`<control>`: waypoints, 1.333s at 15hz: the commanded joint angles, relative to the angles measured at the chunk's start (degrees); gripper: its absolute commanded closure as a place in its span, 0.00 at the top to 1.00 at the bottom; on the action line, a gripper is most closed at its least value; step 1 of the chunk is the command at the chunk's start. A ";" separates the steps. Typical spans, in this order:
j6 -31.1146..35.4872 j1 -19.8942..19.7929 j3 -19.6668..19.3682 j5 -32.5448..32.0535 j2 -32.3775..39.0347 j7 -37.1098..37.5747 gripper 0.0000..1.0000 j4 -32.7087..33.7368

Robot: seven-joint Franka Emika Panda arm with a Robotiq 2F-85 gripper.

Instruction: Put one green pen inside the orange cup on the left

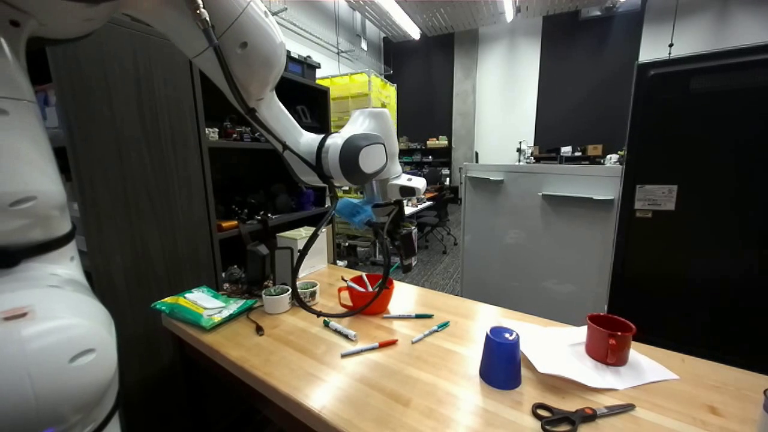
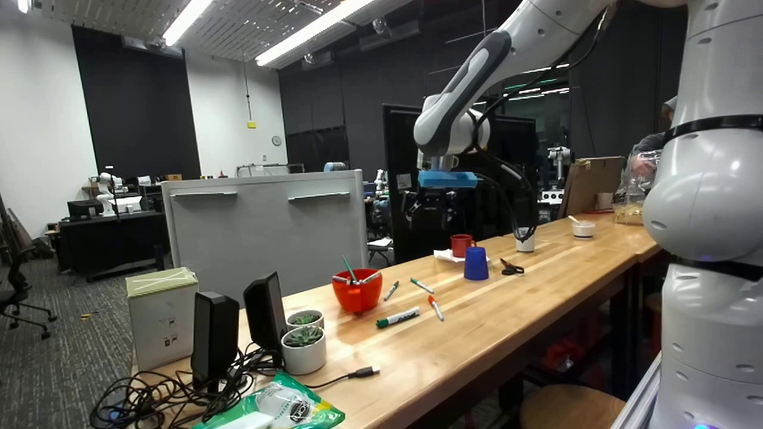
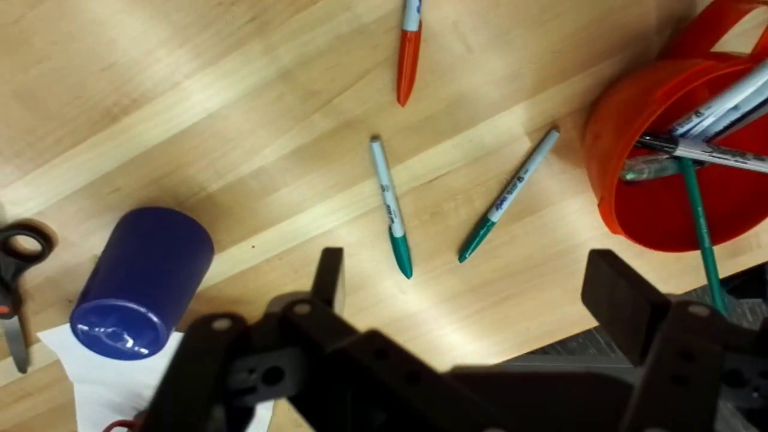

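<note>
Wrist view: one gripper (image 3: 471,285) spread wide, bottom; one orange cup (image 3: 609,132), upper right; one blue cup (image 3: 144,279), left; two green pens (image 3: 391,207) lying at centre; one red-orange pen (image 3: 410,60), top. Orange cup and red-orange pen are cut off; pens (image 3: 720,155) inside overlap beyond counting

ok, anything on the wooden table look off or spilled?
Yes: the tapered blue cup stands upside down by the white paper sheet, base up; odd, as the wide orange-red cup and round dark red mug stand upright. No spill or damage visible.
</note>
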 commanded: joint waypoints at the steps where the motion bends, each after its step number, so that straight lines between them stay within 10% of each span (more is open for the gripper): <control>1: 2.09 -0.01 -1.41 -0.50 1.87 -0.87 1.00 -0.43; 20: 8.86 0.56 -5.66 0.84 12.53 -9.11 1.00 -0.38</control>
